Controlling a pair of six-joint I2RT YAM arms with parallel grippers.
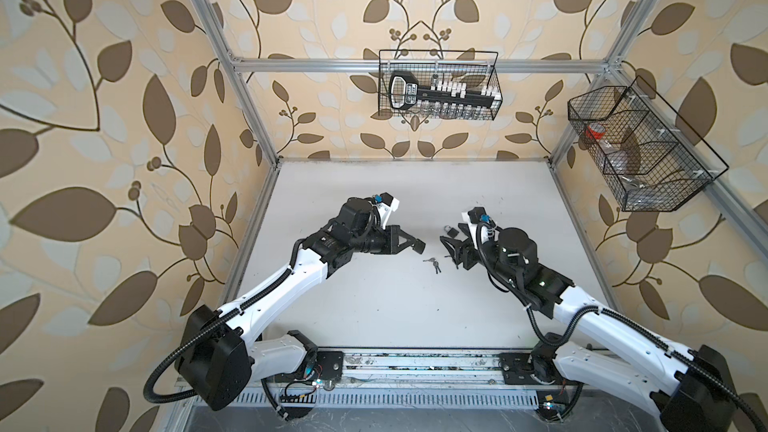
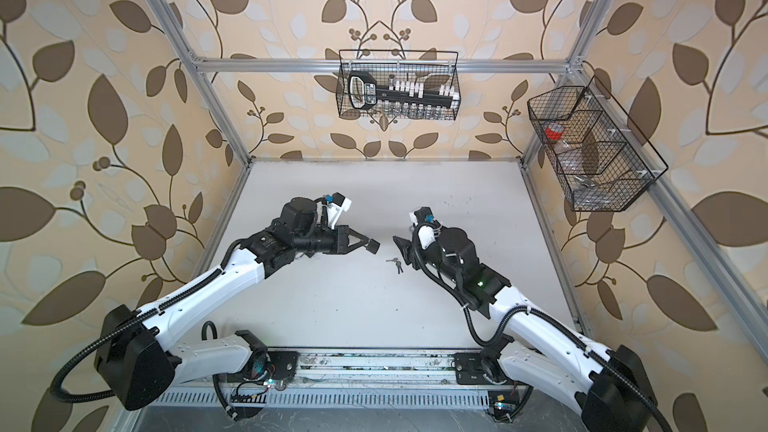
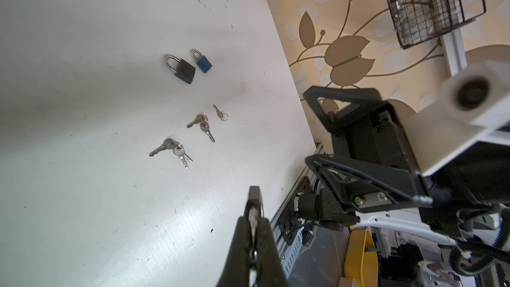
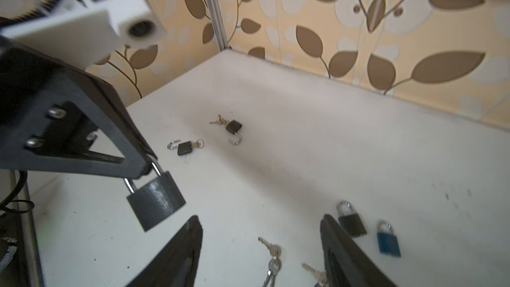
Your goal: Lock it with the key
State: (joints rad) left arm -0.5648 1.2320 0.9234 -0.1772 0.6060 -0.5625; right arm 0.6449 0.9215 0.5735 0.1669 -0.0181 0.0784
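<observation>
Holding one padlock [image 4: 156, 202], four more lying loose

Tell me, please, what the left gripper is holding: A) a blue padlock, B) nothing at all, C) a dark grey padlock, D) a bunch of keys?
C: in the right wrist view the left gripper pinches the shackle of a dark grey padlock, which hangs below it.

Five padlocks [image 4: 156, 200], three loose key rings [image 3: 171, 149], two wire baskets [image 1: 415, 112]

Leaf wallpaper [image 1: 104, 139], back wire basket [image 1: 473, 70] with possibly a socket rack [image 1: 449, 93], side wire basket [image 1: 648, 193]
</observation>
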